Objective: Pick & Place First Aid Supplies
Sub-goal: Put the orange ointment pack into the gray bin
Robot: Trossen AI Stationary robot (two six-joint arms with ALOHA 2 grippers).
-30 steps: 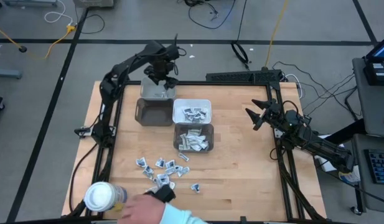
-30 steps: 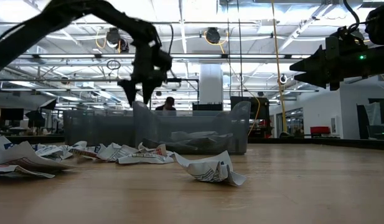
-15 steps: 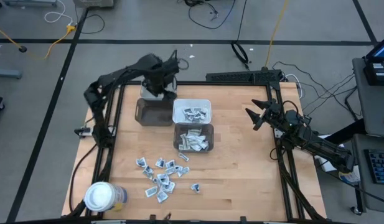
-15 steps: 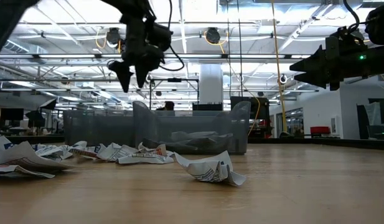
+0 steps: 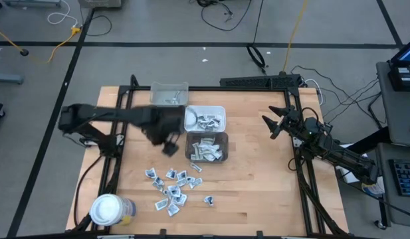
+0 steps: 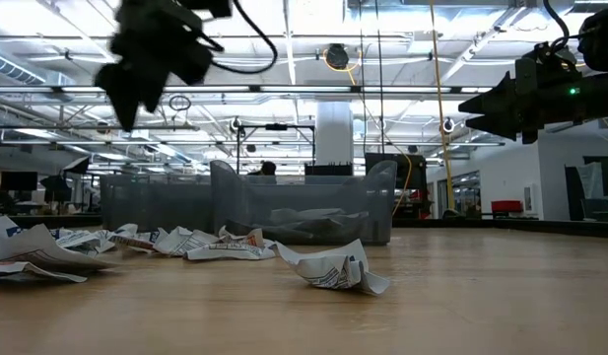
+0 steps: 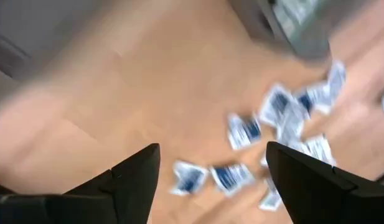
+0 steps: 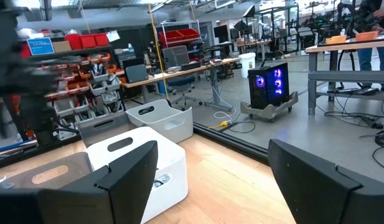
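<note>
- Hovering above the bare wood between the dark grey bin (image 5: 158, 118) and the loose heap, the left gripper (image 5: 167, 141) had its fingers spread with nothing between them.
- Small white paper packets with blue print (image 5: 173, 187) lay scattered on the wooden table (image 5: 258, 186); others sat in the white bin (image 5: 205, 118) and the clear grey bin (image 5: 206, 147).
- Risk, judged: a descent onto overlapping packets could pinch two at once, or push flat ones aside without gripping.
- White-lidded round jar (image 5: 106, 208) stood near the heap; a wide approach might knock it.
- Right gripper (image 5: 276, 122) waited released, well apart at the table's right edge.
</note>
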